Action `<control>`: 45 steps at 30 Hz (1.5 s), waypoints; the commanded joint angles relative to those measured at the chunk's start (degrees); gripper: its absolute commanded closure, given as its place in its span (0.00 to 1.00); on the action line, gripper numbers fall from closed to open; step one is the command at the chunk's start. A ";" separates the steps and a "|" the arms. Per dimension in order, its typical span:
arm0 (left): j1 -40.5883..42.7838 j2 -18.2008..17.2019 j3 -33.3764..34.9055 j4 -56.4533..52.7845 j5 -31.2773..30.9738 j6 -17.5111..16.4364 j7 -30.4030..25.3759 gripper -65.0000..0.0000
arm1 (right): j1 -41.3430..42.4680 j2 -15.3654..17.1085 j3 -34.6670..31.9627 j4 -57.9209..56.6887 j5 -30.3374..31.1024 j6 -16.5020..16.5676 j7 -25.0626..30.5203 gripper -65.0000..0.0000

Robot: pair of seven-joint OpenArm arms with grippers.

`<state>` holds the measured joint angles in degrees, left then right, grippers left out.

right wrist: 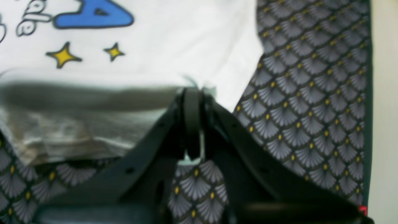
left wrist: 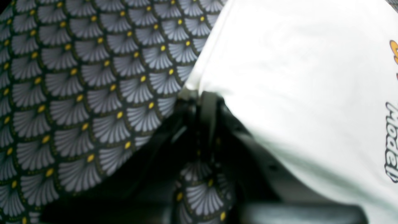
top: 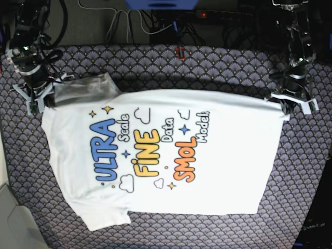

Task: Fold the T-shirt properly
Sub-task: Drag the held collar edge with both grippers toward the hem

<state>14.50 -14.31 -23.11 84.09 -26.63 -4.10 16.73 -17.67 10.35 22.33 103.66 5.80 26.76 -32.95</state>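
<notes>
We judge the first fold in hand: the left gripper [top: 284, 105] at the base view's right edge and the right gripper [top: 45, 96] at upper left each pinch the T-shirt [top: 171, 155] edge, and next should carry it across the patterned cloth [top: 218, 67] evenly.

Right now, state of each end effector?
Left end effector: closed on the white cotton printed T-shirt.
Right end effector: closed on the same shirt.

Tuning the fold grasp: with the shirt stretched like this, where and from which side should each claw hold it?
Hold the T-shirt at the far edge's two corners, as now. The right claw is shut on the shoulder end, by the far sleeve; the left claw is shut on the hem corner. Come from beyond that edge, low over the patterned tablecloth. That edge runs straight between them, print up, and would probably carry over evenly.
</notes>
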 commanded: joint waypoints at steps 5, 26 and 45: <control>-2.85 -0.77 0.04 -0.01 -0.14 0.10 -1.48 1.00 | 3.65 2.62 0.13 -3.22 0.22 -0.43 1.43 1.00; -11.47 -0.86 3.82 -5.28 -0.14 0.19 -1.48 1.00 | 14.99 7.80 -4.88 -14.12 0.13 -0.43 1.43 1.00; -19.47 -0.60 3.90 -10.64 8.83 -0.17 -1.48 1.00 | 21.50 10.53 -13.32 -18.16 -6.73 -0.43 1.96 1.00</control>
<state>-3.88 -14.06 -19.00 72.60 -17.78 -4.29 16.71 3.11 19.99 8.47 84.82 -0.86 26.79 -31.73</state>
